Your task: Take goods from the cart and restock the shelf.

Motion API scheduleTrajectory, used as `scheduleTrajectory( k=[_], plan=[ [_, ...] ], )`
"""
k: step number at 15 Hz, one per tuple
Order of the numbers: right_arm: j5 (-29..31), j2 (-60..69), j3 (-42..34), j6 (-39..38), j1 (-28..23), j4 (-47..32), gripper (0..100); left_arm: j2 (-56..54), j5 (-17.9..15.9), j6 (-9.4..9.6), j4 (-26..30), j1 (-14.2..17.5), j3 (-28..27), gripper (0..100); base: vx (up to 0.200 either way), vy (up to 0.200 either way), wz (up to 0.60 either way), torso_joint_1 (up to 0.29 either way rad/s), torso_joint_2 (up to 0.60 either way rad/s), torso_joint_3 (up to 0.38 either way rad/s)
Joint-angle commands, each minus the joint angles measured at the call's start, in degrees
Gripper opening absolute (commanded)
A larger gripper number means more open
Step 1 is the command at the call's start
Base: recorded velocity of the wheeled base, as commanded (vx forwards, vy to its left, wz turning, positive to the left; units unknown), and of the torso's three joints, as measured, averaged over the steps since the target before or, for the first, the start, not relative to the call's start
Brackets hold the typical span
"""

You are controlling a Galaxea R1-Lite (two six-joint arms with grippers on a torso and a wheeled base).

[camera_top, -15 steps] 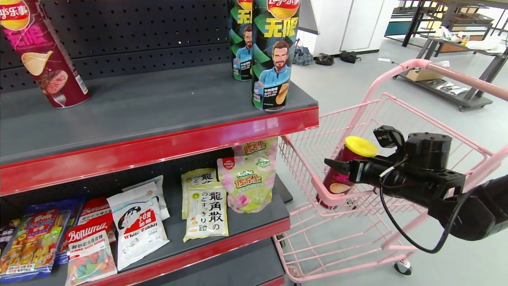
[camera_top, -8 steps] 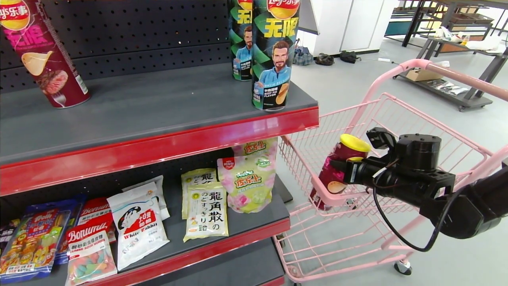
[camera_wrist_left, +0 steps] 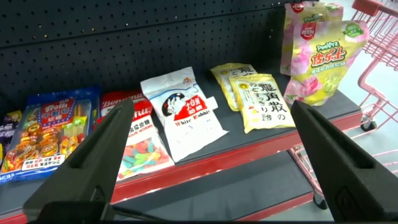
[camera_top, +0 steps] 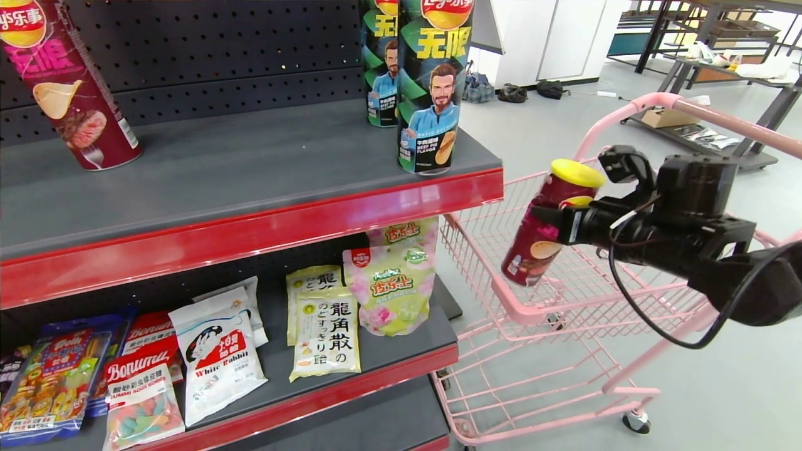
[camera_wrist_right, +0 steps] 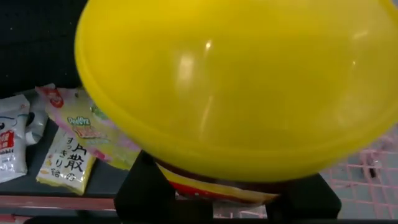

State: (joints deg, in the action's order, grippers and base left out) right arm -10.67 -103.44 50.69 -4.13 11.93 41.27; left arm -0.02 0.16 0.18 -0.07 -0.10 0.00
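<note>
right gripper (camera_top: 552, 213) clamping chip can (camera_top: 531, 254), tilted — seemingly above cart (camera_top: 521, 311)

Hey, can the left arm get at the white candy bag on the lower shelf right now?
Probably yes: the left gripper is open and faces the white candy bag, with nothing between them.

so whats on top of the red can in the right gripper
A yellow lid caps the red can, which the right gripper holds tilted over the pink cart. The lid covers the opening, so its contents cannot be seen.
</note>
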Motion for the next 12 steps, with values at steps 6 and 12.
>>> scheduleTrajectory(
  k=[6, 12],
  plan=[
    [10.32, 37.69, 3.28, 6.59, 1.25, -31.33, 0, 0.02, -0.07, 0.08, -0.01, 0.01, 0.0, 100, 0.0, 0.0, 0.0, 0.0, 0.0, 0.0],
    [11.55, 76.72, -12.72, 8.35, 0.55, -59.55, 0, 0.02, -0.07, 0.17, -0.01, 0.01, 0.0, 100, 0.0, 0.0, 0.0, 0.0, 0.0, 0.0]
  ],
)
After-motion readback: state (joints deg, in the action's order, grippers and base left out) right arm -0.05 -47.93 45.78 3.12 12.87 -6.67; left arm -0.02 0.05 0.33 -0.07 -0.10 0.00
